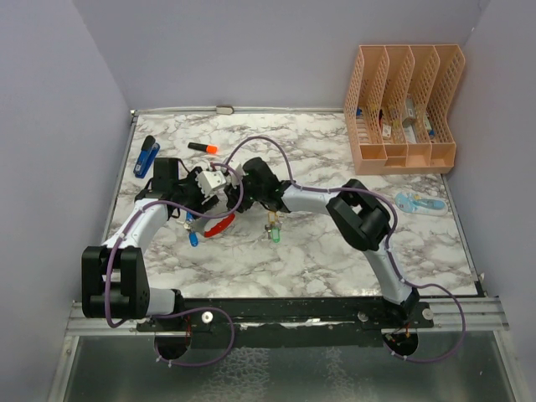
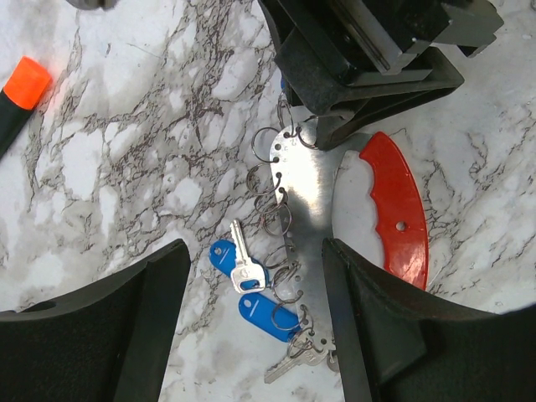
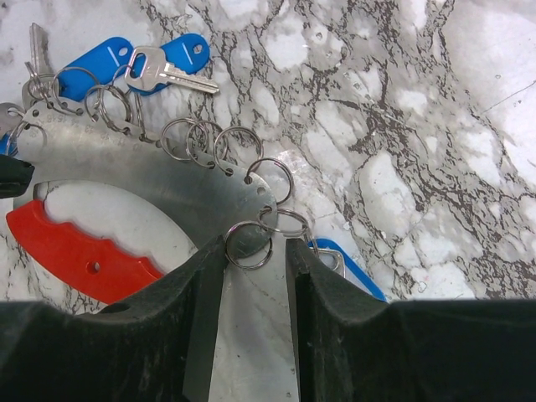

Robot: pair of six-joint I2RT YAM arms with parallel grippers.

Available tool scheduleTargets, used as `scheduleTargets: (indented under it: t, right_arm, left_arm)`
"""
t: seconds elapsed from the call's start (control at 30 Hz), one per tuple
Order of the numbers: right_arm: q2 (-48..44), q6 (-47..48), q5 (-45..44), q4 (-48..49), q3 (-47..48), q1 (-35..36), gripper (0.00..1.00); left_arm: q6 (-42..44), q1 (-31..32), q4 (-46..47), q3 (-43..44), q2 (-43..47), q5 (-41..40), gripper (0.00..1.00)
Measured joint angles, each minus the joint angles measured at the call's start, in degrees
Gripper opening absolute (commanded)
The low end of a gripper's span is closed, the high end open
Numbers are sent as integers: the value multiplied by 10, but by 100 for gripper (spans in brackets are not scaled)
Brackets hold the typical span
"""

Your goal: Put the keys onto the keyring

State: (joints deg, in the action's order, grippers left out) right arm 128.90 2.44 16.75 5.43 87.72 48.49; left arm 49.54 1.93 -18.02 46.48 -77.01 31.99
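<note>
One keyring (image 2: 306, 188) lay flat on the marble table (image 1: 335, 260), left of centre. It was a silver plate with a single red grip (image 2: 402, 209) arching off its side. Along its holed edge ran a row of split rings (image 3: 272, 180); I counted about nine, though the far ones overlapped.

The keys (image 2: 243, 261) sat on the rings at the end away from the right gripper. Two bare silver blades showed in the left wrist view, beside two blue tags (image 2: 268, 311). The right wrist view showed a third blue tag (image 3: 347, 260) poking out by its finger. One green-headed key (image 1: 274, 235) lay apart on the table, just in front of the right gripper.

Elsewhere there was one orange marker (image 1: 203, 148), one blue stapler (image 1: 146, 157) and one peach organiser (image 1: 402, 109) with four slots.

The two arms met over the keyring. The left arm (image 1: 146, 222) curved up from its base and bent inward. The left gripper (image 2: 255, 276) pointed down with its jaws spread wide. They straddled the keyed end, one finger just beside the plate and the other well clear of it.

The right arm (image 1: 368, 222) folded at the elbow and reached left across the table. The right gripper (image 3: 254, 247) had its jaws part open just off the plate's narrow end, around a split ring.
</note>
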Motion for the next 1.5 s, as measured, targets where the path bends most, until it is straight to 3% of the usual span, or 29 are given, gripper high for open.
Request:
scheduleTargets:
  t: [0.97,1.0,1.07,1.13,1.33,1.5]
  right_arm:
    - [6,13,-38,-20,14,14,36]
    - [8,15,-40,-20,17,14,34]
    - [12,19,-41,-20,23,14,19]
    - [16,26,-40,-19,27,14,13]
    - [22,31,-39,-17,36,14,2]
    - [24,34,-40,-17,39,14,1]
  left_arm:
    - [-8,0,4,0,-2,10,68]
    - [-8,0,4,0,-3,10,68]
    - [-8,0,4,0,-5,12,68]
    - [-8,0,4,0,-6,12,68]
    - [-10,0,4,0,-6,13,68]
    - [-12,0,4,0,-6,15,67]
